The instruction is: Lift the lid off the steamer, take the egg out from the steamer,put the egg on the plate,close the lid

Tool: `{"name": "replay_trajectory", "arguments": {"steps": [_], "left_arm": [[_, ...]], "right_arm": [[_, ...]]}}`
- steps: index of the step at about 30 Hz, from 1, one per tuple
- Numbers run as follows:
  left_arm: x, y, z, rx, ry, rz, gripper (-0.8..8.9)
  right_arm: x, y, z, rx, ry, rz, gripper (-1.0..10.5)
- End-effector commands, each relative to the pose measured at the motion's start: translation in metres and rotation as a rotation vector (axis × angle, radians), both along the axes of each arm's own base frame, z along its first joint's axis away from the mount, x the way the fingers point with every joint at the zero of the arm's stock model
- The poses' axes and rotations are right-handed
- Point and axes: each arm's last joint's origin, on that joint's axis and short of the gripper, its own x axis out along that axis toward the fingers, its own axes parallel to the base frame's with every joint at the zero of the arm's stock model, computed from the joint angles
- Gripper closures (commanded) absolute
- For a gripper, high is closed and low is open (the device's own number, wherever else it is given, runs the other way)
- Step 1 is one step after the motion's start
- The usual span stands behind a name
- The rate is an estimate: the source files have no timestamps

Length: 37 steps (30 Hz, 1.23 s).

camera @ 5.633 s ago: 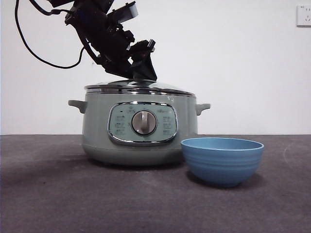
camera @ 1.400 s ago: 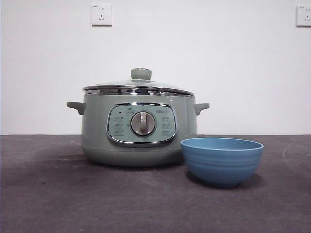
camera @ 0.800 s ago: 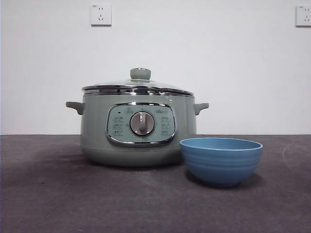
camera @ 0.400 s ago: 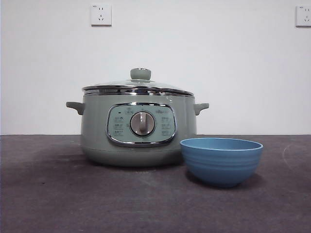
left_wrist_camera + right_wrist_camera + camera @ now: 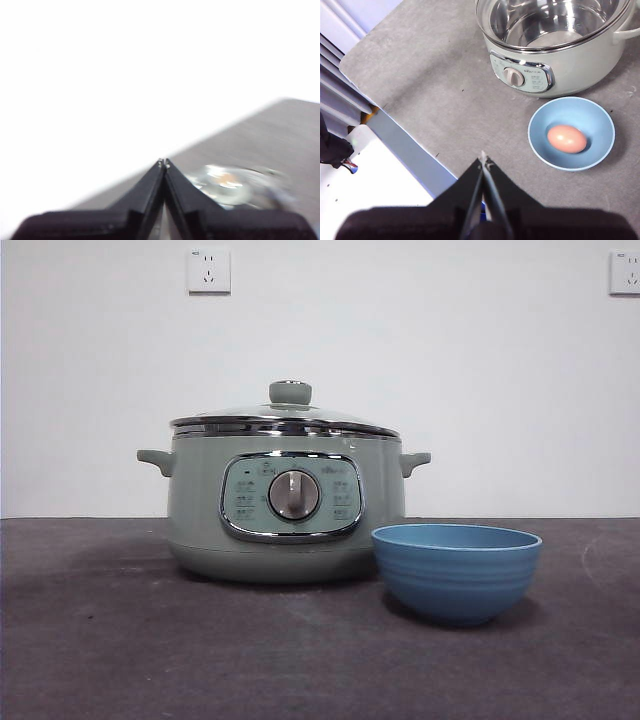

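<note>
2 end effectors show only in their own wrist views, both raised well clear of the things, and neither appears in the front view. The left end effector (image 5: 164, 162) has its jaws pressed together at the tips with nothing between them; beyond it that view is blurred, showing only a pale wall, a strip of tabletop and a shiny round shape that cannot be made out. The right end effector (image 5: 484, 159) also has its jaws closed and empty, hanging high above the grey tabletop (image 5: 445, 90) near its edge.

On the tabletop the steamer (image 5: 285, 505) stands upright, its silver dial (image 5: 294, 495) facing the front camera. The lid (image 5: 285, 418) sits level on the steamer's rim, its round green knob (image 5: 290, 392) on top. In the right wrist view the glass is hard to see, and the bare steel inside of the pot shows through.

The plate (image 5: 456, 572), a deep sky-blue bowl, stands just beside the steamer, in front of its right side as the front camera sees it, close but apart. 1 brownish egg (image 5: 566, 138) lies in the middle of the plate.

2 white wall sockets (image 5: 208, 270) are on the wall behind.
</note>
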Motion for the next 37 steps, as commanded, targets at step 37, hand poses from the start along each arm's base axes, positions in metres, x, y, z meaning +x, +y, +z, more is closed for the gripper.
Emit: {"name": "replay_trajectory", "arguments": {"steps": [37], "left_arm": [[-0.031,0.022,-0.273,-0.136,0.24,0.306,8.16]], "right_arm": [[0.0,0.0,0.0,0.002,-0.004,-0.003,9.5]]}}
